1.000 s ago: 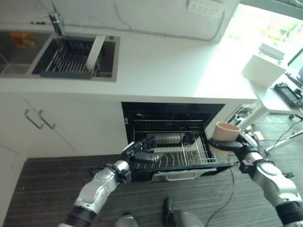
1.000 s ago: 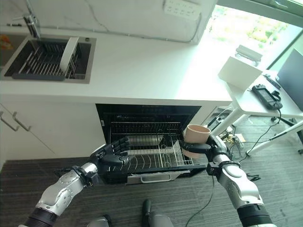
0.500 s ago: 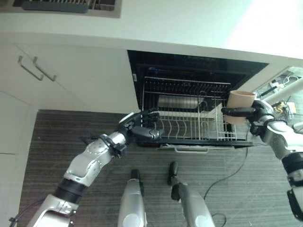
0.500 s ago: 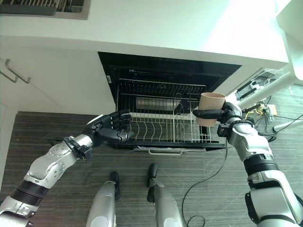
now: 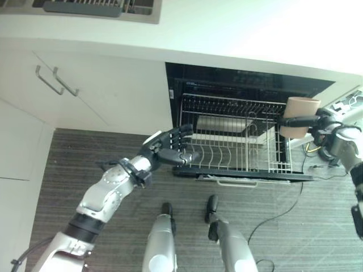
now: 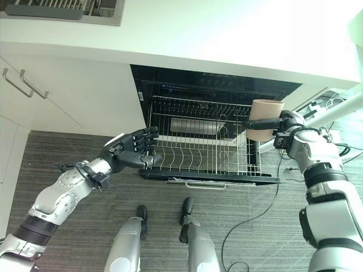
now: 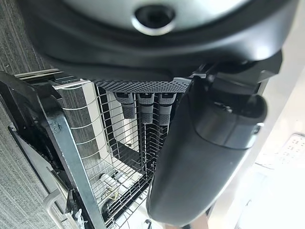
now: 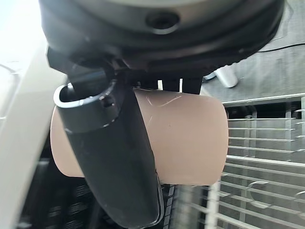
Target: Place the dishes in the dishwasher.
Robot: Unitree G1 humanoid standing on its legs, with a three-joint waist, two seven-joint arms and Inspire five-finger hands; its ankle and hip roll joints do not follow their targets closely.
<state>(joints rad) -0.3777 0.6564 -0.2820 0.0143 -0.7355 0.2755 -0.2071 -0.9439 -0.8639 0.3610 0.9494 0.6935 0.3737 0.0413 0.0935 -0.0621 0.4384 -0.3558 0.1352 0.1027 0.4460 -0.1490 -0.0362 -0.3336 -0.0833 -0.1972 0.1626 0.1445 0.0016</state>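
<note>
Under the white counter (image 6: 215, 39) your dishwasher (image 6: 218, 93) stands open w/ its wire rack (image 6: 204, 153) pulled out over the dark striped floor (image 6: 68, 164). At the rack's right end your right hand (image 6: 282, 122) holds a tan cup (image 6: 265, 119) tipped on its side, mouth toward the counter, thumb across the cup's near side & fingers wrapped round the back; the right wrist view shows that same clamp, thumb lying over the cup wall. Cup sits above the rack's right edge, not down among the tines; whether it touches the wire you can't tell.

At the rack's left front corner is your left hand (image 6: 131, 152), fingers (image 6: 146, 136) spread & nearly straight, gripping nothing, fingertips just at the rack's left edge. The left wrist view looks along those fingers into the wire grid.

Rack interior: rows of plate tines along the front, a pale flat item lying toward the back centre, too small to identify.

Far left, the sink (image 5: 96, 7) w/ a dark drying rack inside shows at the top edge. Cabinet fronts w/ two bar handles (image 6: 25, 84) sit left of the dishwasher.
</note>
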